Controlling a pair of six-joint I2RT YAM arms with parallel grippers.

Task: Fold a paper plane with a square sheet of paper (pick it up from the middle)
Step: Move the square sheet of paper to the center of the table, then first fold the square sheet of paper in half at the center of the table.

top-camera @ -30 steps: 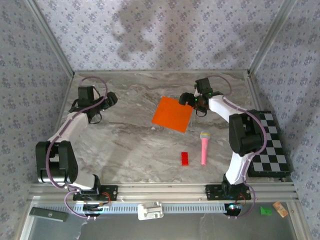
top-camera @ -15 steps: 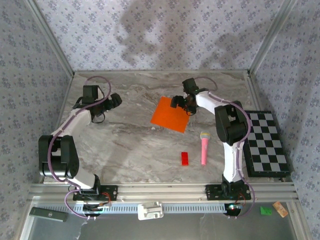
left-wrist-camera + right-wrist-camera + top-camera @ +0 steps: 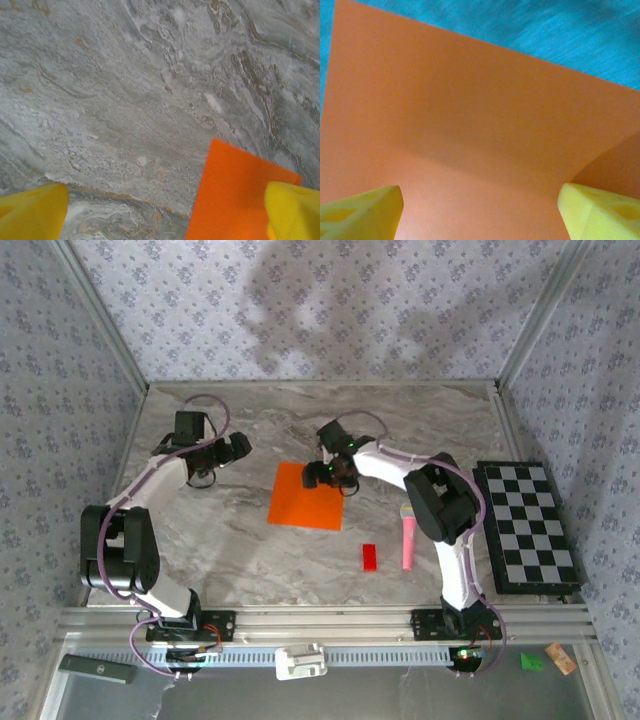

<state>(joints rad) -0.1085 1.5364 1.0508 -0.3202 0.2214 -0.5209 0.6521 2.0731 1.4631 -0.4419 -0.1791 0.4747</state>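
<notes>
Grey-veined marble table (image 3: 220, 530) spans the top view, boxed in by walls papered with a small floral print. At the left, the left gripper (image 3: 238, 446) hangs over bare stone, apart from the square sheet of paper (image 3: 303, 497), which lies flat near the middle of the table. The right gripper (image 3: 322, 475) sits at the sheet's far right corner. From above neither gripper's opening can be judged.

The left wrist camera settles this for the left gripper (image 3: 160, 215): its yellow fingertips (image 3: 32, 212) stand wide apart at the two lower corners, with marble between them and one orange corner of the sheet (image 3: 235, 195) beside the right-hand tip. The right wrist camera shows the right gripper (image 3: 480, 215) spread a little less wide, the sheet (image 3: 470, 115) lying under and between the tips and curling up at the right edge, a bend the overhead view does not show.

Right of the sheet lie a small red block (image 3: 369, 556), a pink toy microphone (image 3: 408, 535), then a checkerboard (image 3: 525, 525) at the table's right edge; any print on them is too small to read.
</notes>
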